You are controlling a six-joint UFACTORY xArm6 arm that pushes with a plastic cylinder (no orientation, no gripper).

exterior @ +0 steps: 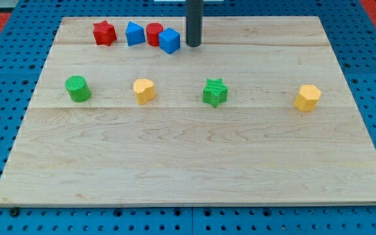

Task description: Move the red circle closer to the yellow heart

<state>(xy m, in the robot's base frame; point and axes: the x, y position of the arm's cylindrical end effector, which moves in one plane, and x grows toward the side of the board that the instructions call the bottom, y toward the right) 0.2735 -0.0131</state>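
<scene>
The red circle [153, 32] stands near the view's top left, wedged between a blue block [134, 33] on its left and a blue cube [170, 40] on its right. The yellow heart [144, 91] lies below them, in the left middle of the board. My tip [193, 44] is at the view's top, just right of the blue cube and apart from the red circle.
A red star [104, 32] sits at the top left. A green cylinder [78, 89] is left of the yellow heart, a green star [215, 92] is at the centre, and a yellow hexagon [307, 98] is at the right. The wooden board [194, 170] lies on a blue pegboard.
</scene>
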